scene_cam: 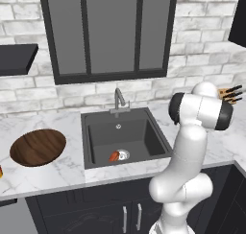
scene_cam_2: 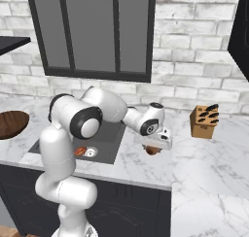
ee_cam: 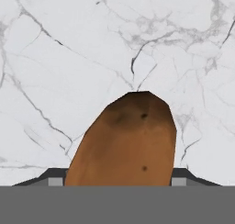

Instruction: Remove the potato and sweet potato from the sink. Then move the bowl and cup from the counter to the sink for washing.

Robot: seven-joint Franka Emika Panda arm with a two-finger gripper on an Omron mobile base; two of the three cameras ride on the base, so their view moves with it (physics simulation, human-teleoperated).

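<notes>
The potato (ee_cam: 126, 142) sits between the jaws of the gripper (scene_cam_2: 154, 148), low over the counter (scene_cam_2: 204, 168) just right of the sink (scene_cam: 126, 134), and the chief risk, as judged here, is its rounded shape: let go while tilted or above the marble, it could roll back over the sink's right rim, or toward the counter's front edge. A second hazard is the withdrawal; a finger dragging along the skin could nudge it. The hand view shows the finger tips (ee_cam: 55, 178) standing wide on either flank of the potato, apparently against its sides, so the pincer is read as grasping it across its width; whether the potato already touches the marble cannot be told. The sweet potato (scene_cam: 114, 156) lies inside the sink beside the drain. The cutting board (scene_cam: 38, 147) rests on the counter left of the sink.
</notes>
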